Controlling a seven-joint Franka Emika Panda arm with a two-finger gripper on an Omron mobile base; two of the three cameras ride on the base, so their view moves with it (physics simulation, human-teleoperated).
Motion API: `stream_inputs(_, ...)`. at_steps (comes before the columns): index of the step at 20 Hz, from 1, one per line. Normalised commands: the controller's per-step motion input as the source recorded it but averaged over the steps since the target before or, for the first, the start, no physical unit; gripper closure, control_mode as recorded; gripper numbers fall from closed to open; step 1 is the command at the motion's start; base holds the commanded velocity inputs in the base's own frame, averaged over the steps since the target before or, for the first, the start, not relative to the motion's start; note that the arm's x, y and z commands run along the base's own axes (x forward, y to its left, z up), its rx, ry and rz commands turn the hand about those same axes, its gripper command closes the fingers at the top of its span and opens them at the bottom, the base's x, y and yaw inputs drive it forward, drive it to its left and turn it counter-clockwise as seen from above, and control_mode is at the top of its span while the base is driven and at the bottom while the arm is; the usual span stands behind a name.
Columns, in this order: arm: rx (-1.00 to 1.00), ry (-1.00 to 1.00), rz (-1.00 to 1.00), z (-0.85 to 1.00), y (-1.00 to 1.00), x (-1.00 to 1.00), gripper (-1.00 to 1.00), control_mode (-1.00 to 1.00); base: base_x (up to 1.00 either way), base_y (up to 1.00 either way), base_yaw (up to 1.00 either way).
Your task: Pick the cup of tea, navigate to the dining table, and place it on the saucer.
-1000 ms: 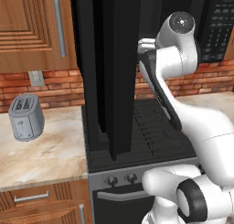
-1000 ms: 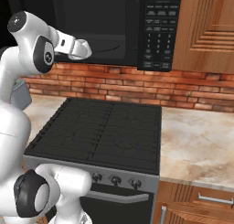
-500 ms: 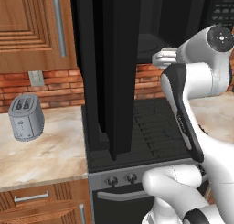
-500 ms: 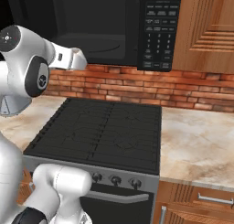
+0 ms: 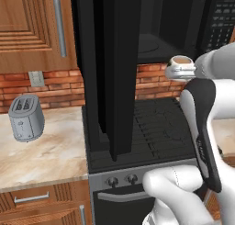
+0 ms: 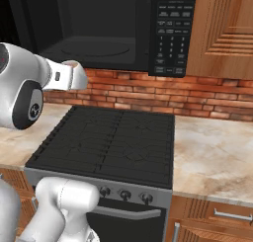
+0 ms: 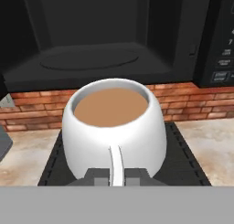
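Far off to the gripper's left, a grey toaster (image 5: 26, 118) stands on the marbled counter (image 5: 50, 150), below a wooden cupboard (image 5: 34, 29) and in front of the brick wall (image 5: 55, 84). Nearer, the open microwave door (image 5: 110, 72) hangs edge-on, just left of the gripper and reaching lower than it.

The gripper (image 7: 113, 174) is shut on the handle of the cup of tea (image 7: 114, 127), one dark fingertip (image 7: 95, 176) on each side of the thin white handle. The cup sits upright, brown tea level inside it, held in the air in front of the open microwave (image 6: 94, 26) and above the black stove (image 6: 111, 144). From the left base camera the cup (image 5: 181, 65) shows at the end of the white arm, beside the microwave's opening.

Behind and above the cup lies the dark microwave cavity with its round turntable (image 7: 89, 61). To the gripper's right is the microwave's button panel (image 6: 170, 36), then a wooden cupboard door (image 6: 225, 31), with more marbled counter (image 6: 212, 154) below it.
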Motion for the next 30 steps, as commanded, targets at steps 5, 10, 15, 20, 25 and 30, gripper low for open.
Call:
stream_inputs(5,0.00,-0.02,0.01,-0.05,0.00,-0.63,1.00,-1.00,0.00,0.00,0.00)
stream_inputs(10,0.00,-0.01,0.00,-0.03,0.00,-0.57,1.00,-1.00,0.00,0.00,0.00)
stream_inputs(15,0.00,0.00,0.00,0.00,0.00,-0.31,1.00,-1.00,0.00,0.00,0.00)
stream_inputs(20,0.00,0.00,0.00,0.00,0.00,0.00,1.00,1.00,-0.18,0.03,-0.05)
stream_inputs(25,0.00,0.00,0.00,0.00,0.00,0.00,1.00,1.00,-0.41,0.00,-0.53)
stream_inputs(30,0.00,0.00,0.00,0.00,0.00,0.00,1.00,1.00,-0.47,-0.05,-0.73)
